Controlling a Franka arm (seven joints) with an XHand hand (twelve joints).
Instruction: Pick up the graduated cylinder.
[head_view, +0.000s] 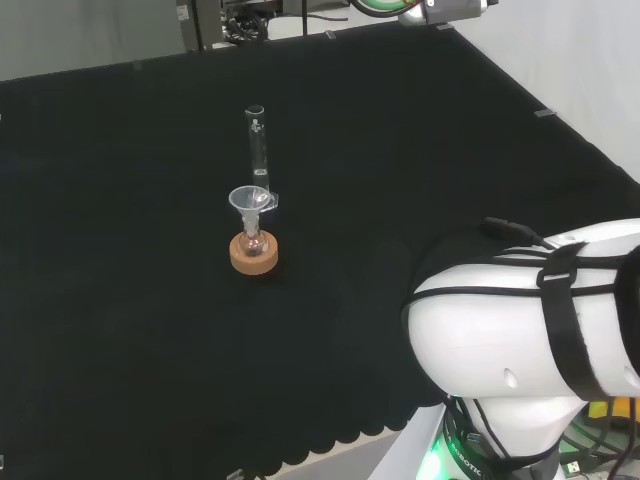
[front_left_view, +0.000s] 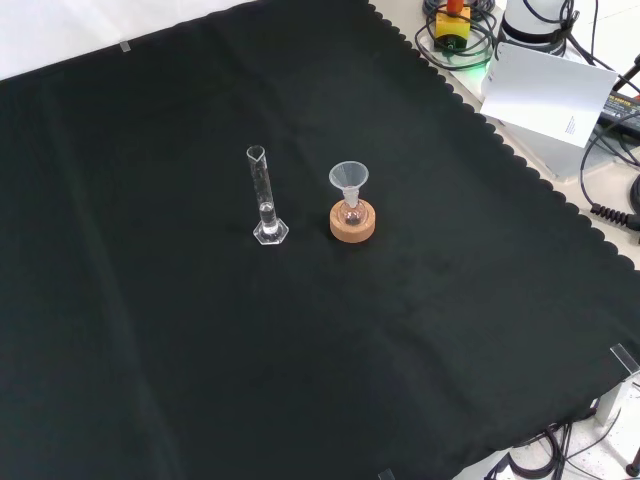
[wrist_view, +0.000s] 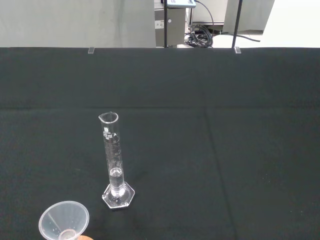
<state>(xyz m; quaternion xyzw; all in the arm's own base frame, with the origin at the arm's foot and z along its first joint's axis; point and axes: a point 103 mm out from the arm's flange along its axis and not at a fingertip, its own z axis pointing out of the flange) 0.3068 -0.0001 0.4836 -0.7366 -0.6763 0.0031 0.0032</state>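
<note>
upright on the black cloth (front_left_view: 150, 330): graduated cylinder (front_left_view: 265, 205), clear, on a hexagonal foot, a little liquid low inside. just beside it, apart, to its right in the front view: small flask (front_left_view: 351, 214) in a cork ring (front_left_view: 353, 224), clear funnel (front_left_view: 348, 178) in its neck. hand's state: cannot tell. arm's white link (head_view: 530, 330) at the head view's right, well apart from the glassware
</note>
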